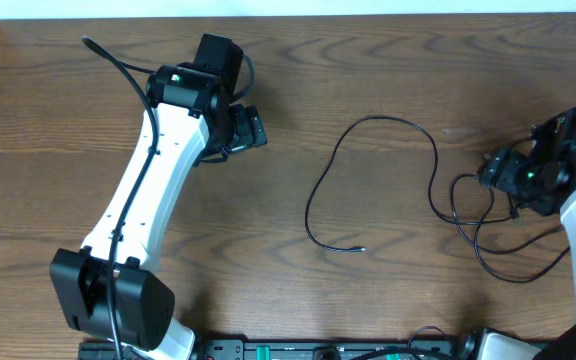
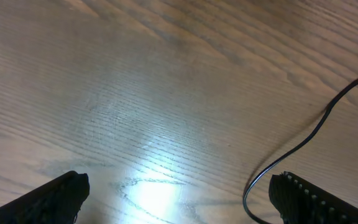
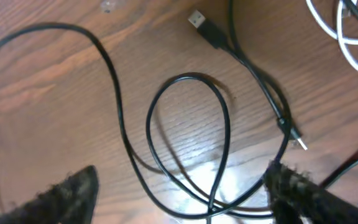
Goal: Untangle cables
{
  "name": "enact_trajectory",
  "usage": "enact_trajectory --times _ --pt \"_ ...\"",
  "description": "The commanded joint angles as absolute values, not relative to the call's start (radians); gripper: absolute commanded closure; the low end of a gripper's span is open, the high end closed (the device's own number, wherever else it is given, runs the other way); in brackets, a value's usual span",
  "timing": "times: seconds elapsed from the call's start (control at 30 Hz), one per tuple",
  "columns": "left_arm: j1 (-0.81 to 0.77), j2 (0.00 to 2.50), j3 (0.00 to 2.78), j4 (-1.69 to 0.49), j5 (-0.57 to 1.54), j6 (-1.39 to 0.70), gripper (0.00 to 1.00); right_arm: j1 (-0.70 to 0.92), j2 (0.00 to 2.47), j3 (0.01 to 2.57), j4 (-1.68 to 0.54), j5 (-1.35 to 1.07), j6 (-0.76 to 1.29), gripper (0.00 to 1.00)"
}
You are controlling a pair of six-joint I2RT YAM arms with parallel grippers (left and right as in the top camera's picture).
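The right tool (image 3: 185, 200) hangs low over the counter (image 3: 48, 87) with its jaws spread wide and nothing clamped between them; directly beneath it a black cable (image 3: 188, 78) curls into a closed loop that crosses itself near the lower edge of the wrist view; a second black strand, ending in a USB plug (image 3: 199, 21), runs down past the loop's right side; a small plug tip (image 3: 298, 144) lies just beside that strand; a white cable (image 3: 353, 53) coils in the upper right corner, apart from the loop as far as that view shows.

Further out, the overhead view shows a long black strand (image 1: 383, 118) arcing freely across the middle of the counter, its free end lying alone and crossing nothing; towards the right tool it feeds into several overlapping loops.

The left tool (image 2: 179, 198) sits well away on the far side, released and empty.

By these views the job looks partly done: one length is laid out clear; the cluster by the right tool is left to separate.
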State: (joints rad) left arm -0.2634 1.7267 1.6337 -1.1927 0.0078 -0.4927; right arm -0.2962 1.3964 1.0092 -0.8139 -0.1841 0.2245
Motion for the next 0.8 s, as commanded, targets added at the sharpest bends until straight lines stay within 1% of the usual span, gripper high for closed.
enact_trajectory --times 0.0,0.27,0.43,0.47,0.5,0.53,0.57,0.6,0.63,0.77 --pt "-0.258 1.719 1.64 -1.196 -0.009 -0.483 0.02 -0.294 1.396 0.951 -0.784 -0.171 0.282 0.2" --pt "-0.258 1.719 1.64 -1.196 -0.009 -0.483 0.02 -0.292 1.43 0.782 -0.571 -0.236 0.3 0.3" --pt "-0.258 1.719 1.64 -1.196 -0.009 -0.483 0.02 -0.293 1.486 0.689 -0.402 -0.266 0.311 0.44" --pt "-0.258 1.719 1.64 -1.196 -0.009 -0.483 0.02 -0.293 1.496 0.682 -0.383 -0.278 0.311 0.48" --pt "-0.258 1.719 1.64 -1.196 -0.009 -0.483 0.02 -0.293 1.504 0.678 -0.368 -0.288 0.31 0.57" --pt "-0.258 1.719 1.64 -1.196 -0.009 -0.483 0.02 -0.293 1.509 0.679 -0.355 -0.294 0.31 0.73" --pt "-0.258 1.719 1.64 -1.196 -0.009 -0.483 0.02 -0.293 1.509 0.68 -0.341 -0.298 0.31 0.87" --pt "-0.258 1.719 1.64 -1.196 -0.009 -0.483 0.02 -0.293 1.507 0.685 -0.334 -0.3 0.312 0.95" --pt "-0.258 1.719 1.64 -1.196 -0.009 -0.483 0.02 -0.293 1.5 0.695 -0.338 -0.302 0.319 0.99" --pt "-0.258 1.719 1.64 -1.196 -0.009 -0.483 0.02 -0.293 1.443 0.765 -0.39 -0.4 0.316 0.99"
